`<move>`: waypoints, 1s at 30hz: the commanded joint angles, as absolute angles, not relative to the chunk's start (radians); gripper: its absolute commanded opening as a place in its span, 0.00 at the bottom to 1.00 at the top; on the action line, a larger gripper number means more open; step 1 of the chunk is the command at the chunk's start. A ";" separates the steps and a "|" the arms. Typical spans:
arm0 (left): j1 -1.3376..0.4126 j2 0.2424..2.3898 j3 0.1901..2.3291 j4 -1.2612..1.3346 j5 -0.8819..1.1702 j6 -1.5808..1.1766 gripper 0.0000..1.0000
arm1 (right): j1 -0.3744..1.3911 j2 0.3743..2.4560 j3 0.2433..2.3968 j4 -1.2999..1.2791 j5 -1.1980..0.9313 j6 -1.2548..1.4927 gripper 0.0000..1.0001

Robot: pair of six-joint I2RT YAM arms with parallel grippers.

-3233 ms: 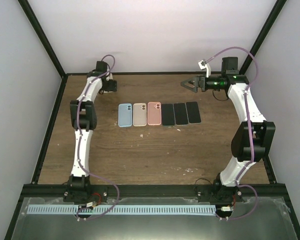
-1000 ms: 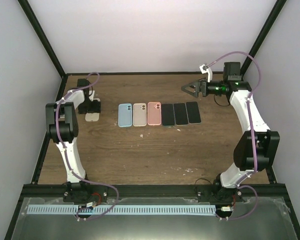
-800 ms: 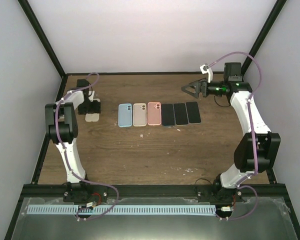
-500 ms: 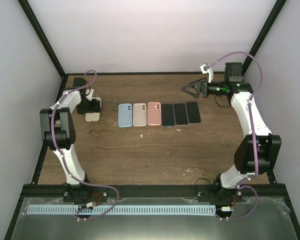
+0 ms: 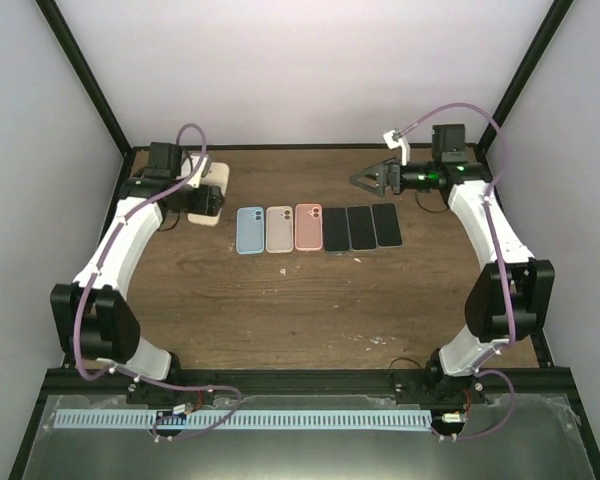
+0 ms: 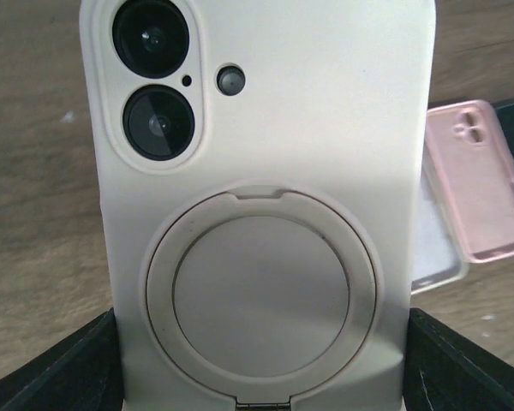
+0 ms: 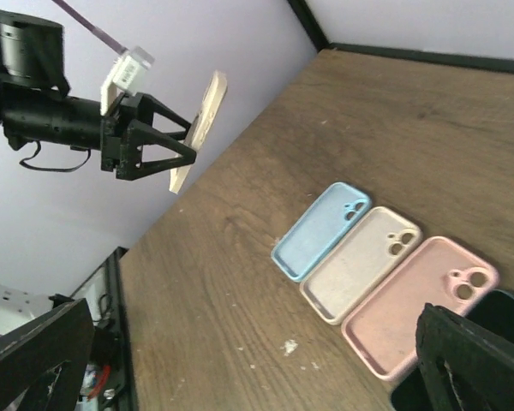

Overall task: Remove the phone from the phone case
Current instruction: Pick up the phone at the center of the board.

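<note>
Cased phone point(image 6: 257, 214), clamped between left fingers point(image 6: 56, 372)

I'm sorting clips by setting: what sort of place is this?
Probably a robot test cell: plain walls and a black frame enclose a wooden table, two arms are bolted at its edge, cases lie in a row.

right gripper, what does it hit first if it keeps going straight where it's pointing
Likely the cream cased phone held by the left gripper, across open air; relative height is hard to judge.
</note>
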State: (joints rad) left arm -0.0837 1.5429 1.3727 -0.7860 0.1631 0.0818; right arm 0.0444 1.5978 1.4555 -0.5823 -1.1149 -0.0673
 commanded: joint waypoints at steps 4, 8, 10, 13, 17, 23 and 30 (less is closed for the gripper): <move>-0.192 1.396 1.364 -0.710 0.224 0.110 0.27 | 0.195 1.711 1.555 -0.503 -1.177 0.083 1.00; -0.269 1.343 1.351 -0.697 0.233 0.141 0.27 | 0.275 1.780 1.588 -0.455 -1.219 0.174 0.99; -0.305 1.329 1.351 -0.699 0.238 0.154 0.27 | 0.315 1.801 1.608 -0.450 -1.218 0.195 0.99; -0.350 1.321 1.352 -0.700 0.221 0.165 0.27 | 0.365 1.817 1.640 -0.439 -1.233 0.222 0.98; -0.399 1.320 1.356 -0.709 0.224 0.183 0.27 | 0.409 1.821 1.666 -0.411 -1.207 0.239 0.97; -0.451 1.310 1.342 -0.713 0.192 0.207 0.28 | 0.443 1.859 1.702 -0.397 -1.197 0.279 0.88; -0.529 1.334 1.359 -0.710 0.089 0.232 0.28 | 0.455 1.896 1.708 -0.413 -1.180 0.309 0.49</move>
